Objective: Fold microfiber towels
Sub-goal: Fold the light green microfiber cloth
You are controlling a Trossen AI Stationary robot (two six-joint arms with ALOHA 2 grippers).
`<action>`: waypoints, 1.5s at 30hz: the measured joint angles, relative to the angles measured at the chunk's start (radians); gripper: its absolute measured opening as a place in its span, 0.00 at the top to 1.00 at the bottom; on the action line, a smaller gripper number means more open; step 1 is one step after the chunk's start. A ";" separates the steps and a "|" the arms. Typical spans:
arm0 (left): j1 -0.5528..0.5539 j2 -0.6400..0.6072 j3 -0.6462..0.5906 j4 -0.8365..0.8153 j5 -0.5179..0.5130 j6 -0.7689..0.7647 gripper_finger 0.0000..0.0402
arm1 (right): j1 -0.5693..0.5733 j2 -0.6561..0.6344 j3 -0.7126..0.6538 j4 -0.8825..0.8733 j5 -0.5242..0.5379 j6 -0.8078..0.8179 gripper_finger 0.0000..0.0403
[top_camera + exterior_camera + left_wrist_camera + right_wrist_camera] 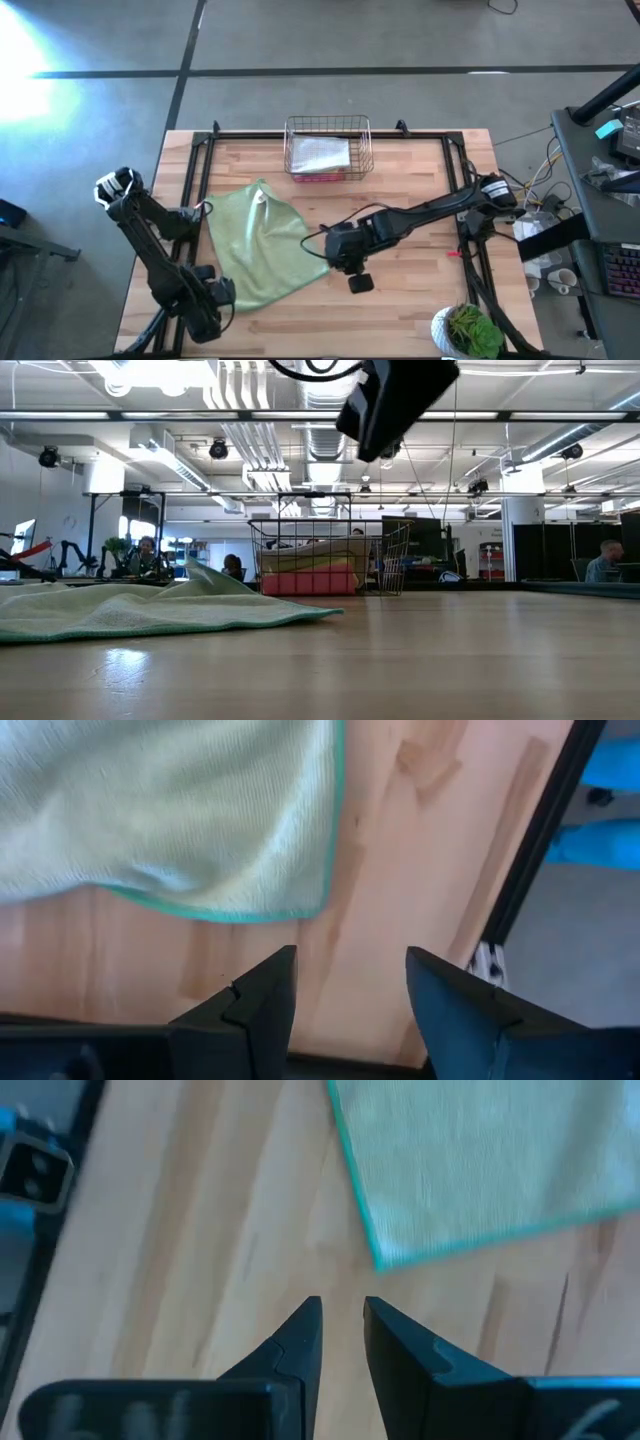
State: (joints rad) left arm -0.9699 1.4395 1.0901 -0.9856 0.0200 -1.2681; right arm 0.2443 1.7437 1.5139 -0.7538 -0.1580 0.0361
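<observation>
Left claw (345,985) gapes, released, just short of the pale sage towel's (255,245) near corner — right claw (340,1330), nearly clenched and empty, faces the opposite corner.

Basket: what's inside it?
The basket holds stacked folded towels: a pale one on top, a pink one at the bottom. A yellowish layer shows between them; any others are covered.

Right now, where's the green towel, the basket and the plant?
green towel (256,243), high view, middle of the cloth
basket (329,124), high view, far wire rim
plant (470,331), high view, its leaves
</observation>
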 joint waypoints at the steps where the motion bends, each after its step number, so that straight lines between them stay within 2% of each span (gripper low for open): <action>1: 0.000 0.000 0.000 0.000 -0.013 0.000 0.57 | 0.000 0.004 0.000 0.025 0.000 -0.002 0.83; 5: -0.001 0.000 0.000 0.007 -0.067 0.004 0.57 | 0.000 0.027 -0.002 0.062 0.001 -0.032 0.83; 9: -0.001 0.000 0.000 0.009 -0.076 0.035 0.57 | 0.000 0.051 -0.002 0.061 0.001 -0.086 0.83; 14: -0.001 0.006 -0.002 0.047 -0.086 0.045 0.57 | 0.000 0.079 -0.002 0.098 0.001 -0.131 0.77; 20: -0.013 0.128 0.014 0.188 -0.102 0.101 0.57 | 0.000 0.116 -0.003 0.109 0.002 -0.244 0.68; 25: -0.012 0.252 0.063 0.156 -0.104 0.124 0.57 | 0.000 0.139 -0.003 0.158 0.003 -0.351 0.63; 31: -0.013 0.343 0.104 0.103 -0.109 0.076 0.57 | 0.000 0.175 -0.003 0.234 0.003 -0.405 0.64; 38: -0.013 0.359 0.103 0.045 -0.179 -0.031 0.57 | 0.000 0.216 -0.003 0.265 0.003 -0.414 0.64; 45: -0.014 0.361 0.079 0.013 -0.186 -0.035 0.57 | 0.000 0.244 -0.003 0.297 0.003 -0.430 0.65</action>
State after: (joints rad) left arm -0.9836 1.8004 1.1695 -0.9730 -0.1657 -1.3033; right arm 0.2443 1.9879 1.5105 -0.4570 -0.1555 -0.3943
